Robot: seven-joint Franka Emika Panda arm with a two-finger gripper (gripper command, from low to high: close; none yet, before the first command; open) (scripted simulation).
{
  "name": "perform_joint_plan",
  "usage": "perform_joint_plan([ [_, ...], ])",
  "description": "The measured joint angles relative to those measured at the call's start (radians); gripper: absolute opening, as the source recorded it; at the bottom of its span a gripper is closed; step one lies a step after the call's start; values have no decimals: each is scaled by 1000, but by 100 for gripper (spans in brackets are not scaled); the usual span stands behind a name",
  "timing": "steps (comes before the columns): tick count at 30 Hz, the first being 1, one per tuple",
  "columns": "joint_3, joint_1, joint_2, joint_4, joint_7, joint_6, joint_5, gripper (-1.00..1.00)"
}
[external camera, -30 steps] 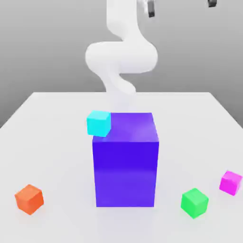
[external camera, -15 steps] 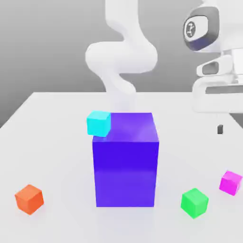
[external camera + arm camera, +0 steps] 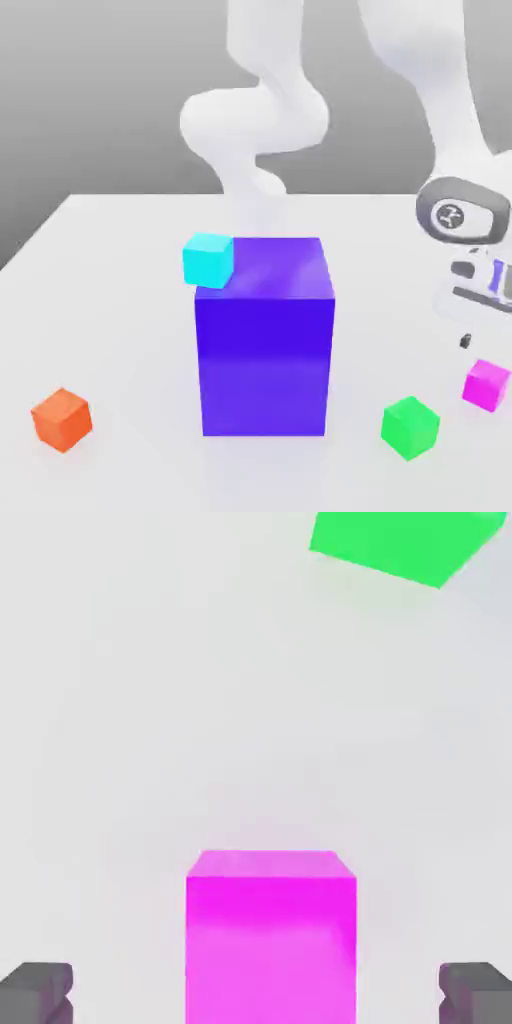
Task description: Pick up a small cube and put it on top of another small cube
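Having dropped toward the table's right edge, the gripper now straddles the magenta cube, fingers spread, poised to grasp.

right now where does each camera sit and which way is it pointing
Exterior view: off the arm, above the table, looking down at the big purple block with the cyan cube at its top corner; the white arm shows behind.
Hand view: on the hand, looking down past its two open fingertips at the magenta cube.
Shared: both show the magenta cube and the green cube.
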Motion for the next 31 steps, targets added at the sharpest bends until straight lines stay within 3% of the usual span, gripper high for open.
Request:
perform_joint_plan([
  [1,-39,33,34,10,25,26,-31,-100],
  [8,-49,42,42,12,32,34,-39,-100],
  [14,95,-80,-144,-41,-99,-87,173,-100],
  [22,-13,-246,-332,-101,129,-182,411,-100],
  [24,-29,-254,-301,-103,187,-150,391,-100],
  [27,-183,-105,-208,-99,213,-59,372,-100],
  [28,-218,-70,-180,-98,215,-31,371,100],
  [31,-218,-70,-180,-98,215,-31,371,100],
])
